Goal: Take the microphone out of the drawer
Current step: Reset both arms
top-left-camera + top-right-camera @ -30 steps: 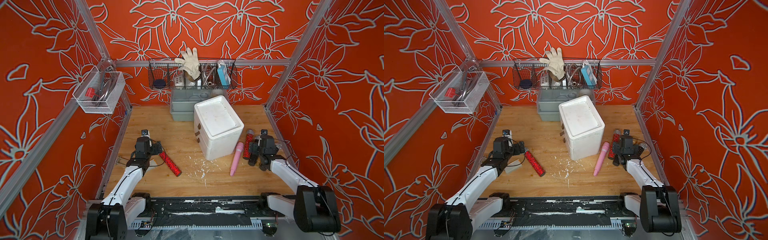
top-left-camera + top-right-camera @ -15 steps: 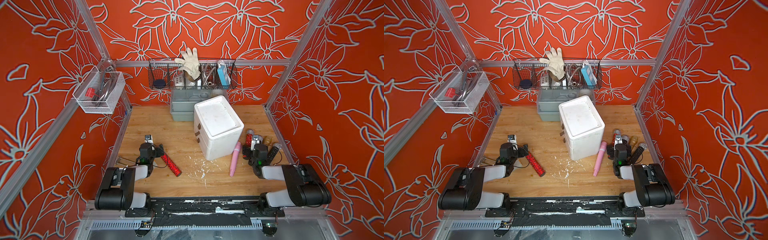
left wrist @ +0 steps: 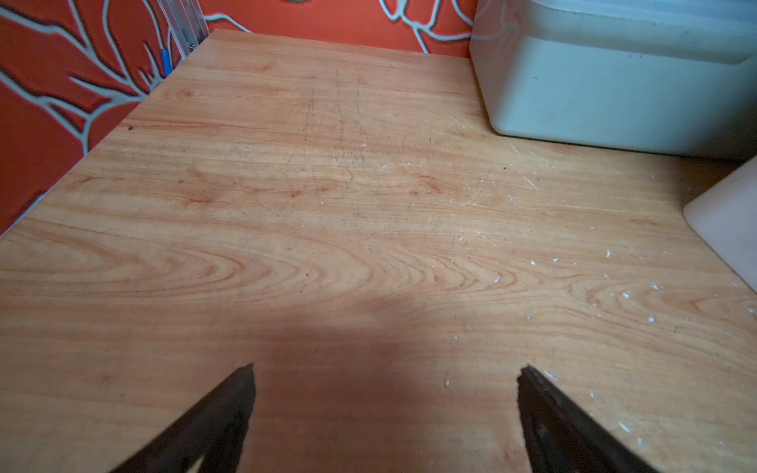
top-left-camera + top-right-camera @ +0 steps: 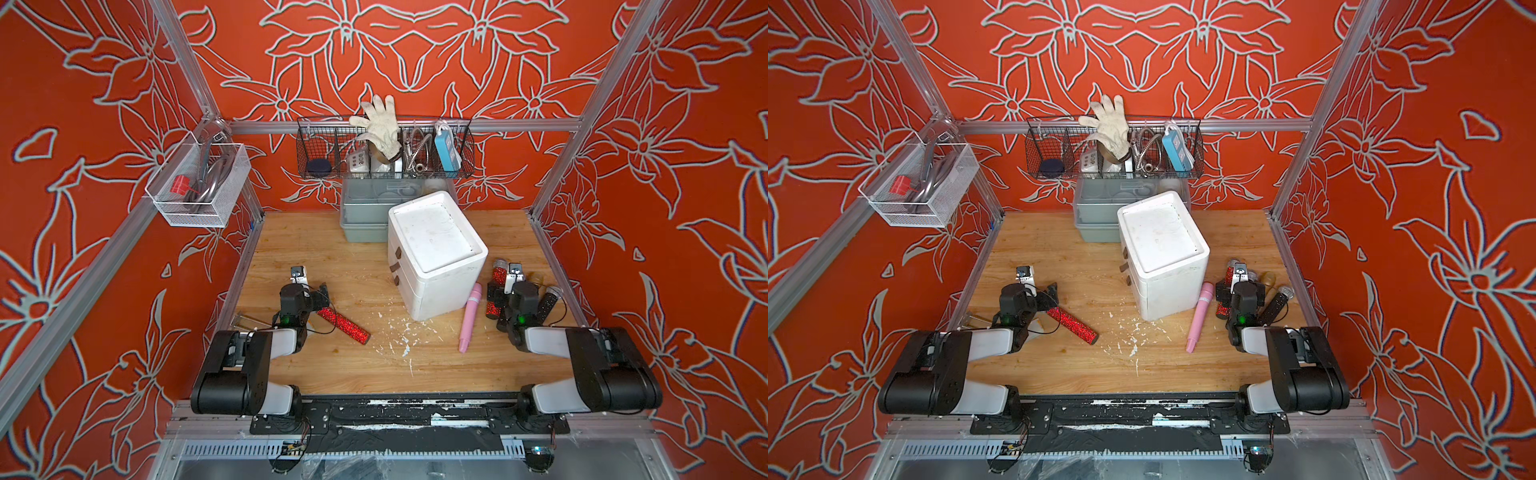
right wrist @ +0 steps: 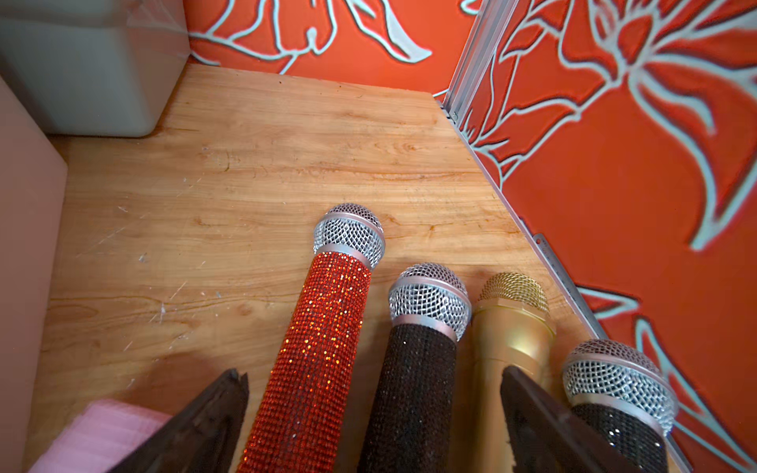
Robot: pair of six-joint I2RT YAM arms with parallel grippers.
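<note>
Wooden table [image 3: 327,204] seems open from left pincer [image 3: 385,368] to wall [image 3: 41,123].

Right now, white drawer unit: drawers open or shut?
Shut. In both top views the drawer unit shows both fronts flush with its body, brown handles in line, nothing pulled out.

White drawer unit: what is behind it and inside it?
Behind the drawer unit stands a grey bin, partly hidden. It looks shut, so its inside cannot be seen.
</note>
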